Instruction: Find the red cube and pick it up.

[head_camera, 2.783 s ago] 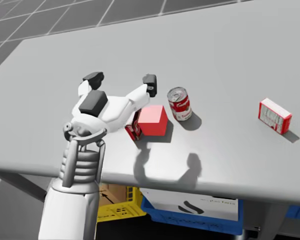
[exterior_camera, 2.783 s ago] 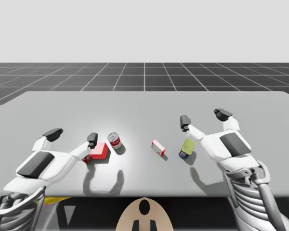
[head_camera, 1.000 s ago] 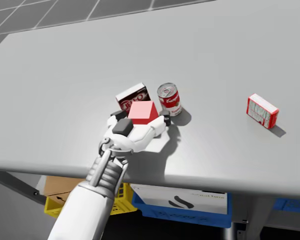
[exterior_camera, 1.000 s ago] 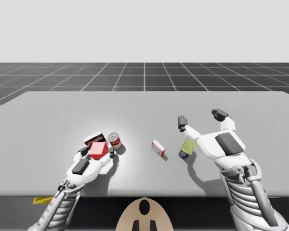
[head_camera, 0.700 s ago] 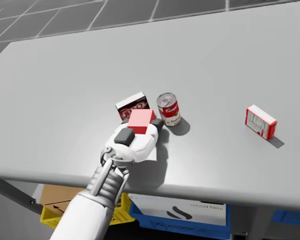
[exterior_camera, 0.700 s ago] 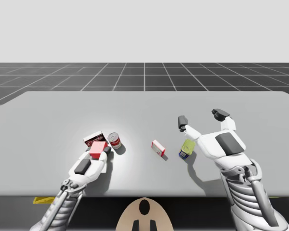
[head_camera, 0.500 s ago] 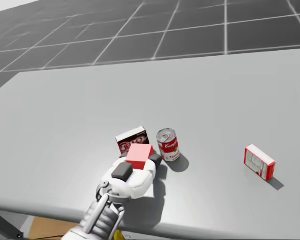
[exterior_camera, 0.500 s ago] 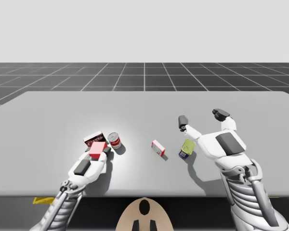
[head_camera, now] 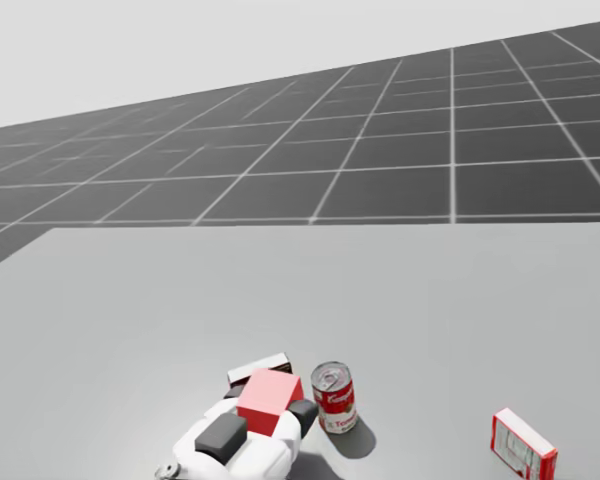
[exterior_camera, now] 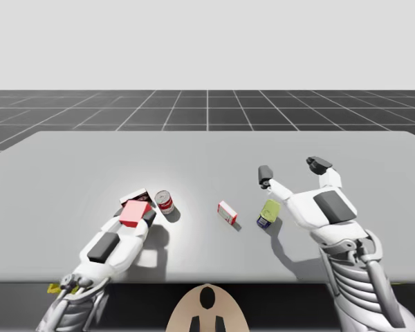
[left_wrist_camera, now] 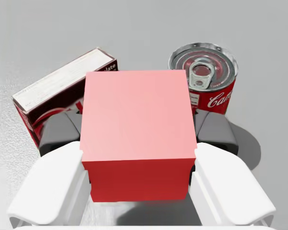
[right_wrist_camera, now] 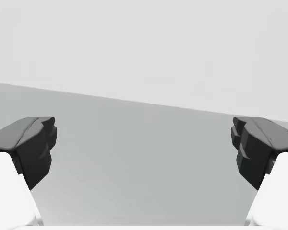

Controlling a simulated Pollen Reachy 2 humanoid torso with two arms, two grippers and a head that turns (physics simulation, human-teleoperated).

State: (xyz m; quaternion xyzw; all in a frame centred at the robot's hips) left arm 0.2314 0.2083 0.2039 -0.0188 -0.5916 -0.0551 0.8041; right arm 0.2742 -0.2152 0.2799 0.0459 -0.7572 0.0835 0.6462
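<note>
My L gripper (exterior_camera: 134,213) fingers clamped on red cube (left_wrist_camera: 137,115); can (exterior_camera: 165,202) just right of it. R gripper (exterior_camera: 292,169) fingers wide apart.

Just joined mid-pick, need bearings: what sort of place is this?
Apparently a simulated tabletop test scene: a plain grey table on a dark gridded floor under blank sky, with a red can beside the red cube in my left gripper.
</note>
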